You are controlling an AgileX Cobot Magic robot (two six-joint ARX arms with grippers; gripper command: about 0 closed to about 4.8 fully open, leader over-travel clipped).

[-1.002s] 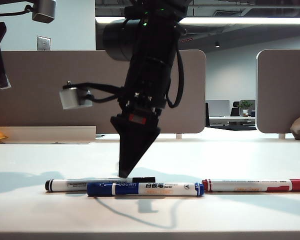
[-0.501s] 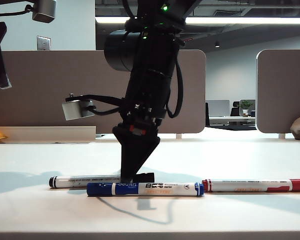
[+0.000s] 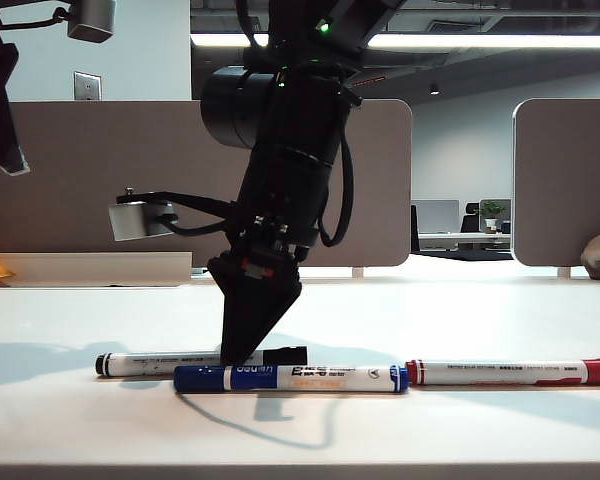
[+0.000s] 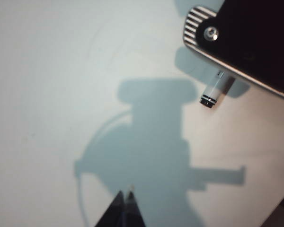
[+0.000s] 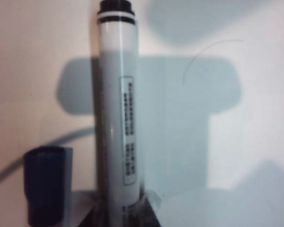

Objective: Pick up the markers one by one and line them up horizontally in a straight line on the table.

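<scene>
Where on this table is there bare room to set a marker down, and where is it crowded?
Bare table lies in front of the marker row, and behind the red marker. It is crowded mid-row: the right gripper is down around the black marker, just behind the blue marker. The shut left gripper hovers clear.

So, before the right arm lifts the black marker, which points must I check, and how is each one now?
1. Right gripper down at the black marker: ok.
2. Fingers either side of its barrel: ok.
3. Grip firm: cannot tell.
4. Blue marker free of the fingers: cannot tell, it lies very near.
5. Red marker apart: ok.
6. Left gripper shut, out of the way: ok.
</scene>
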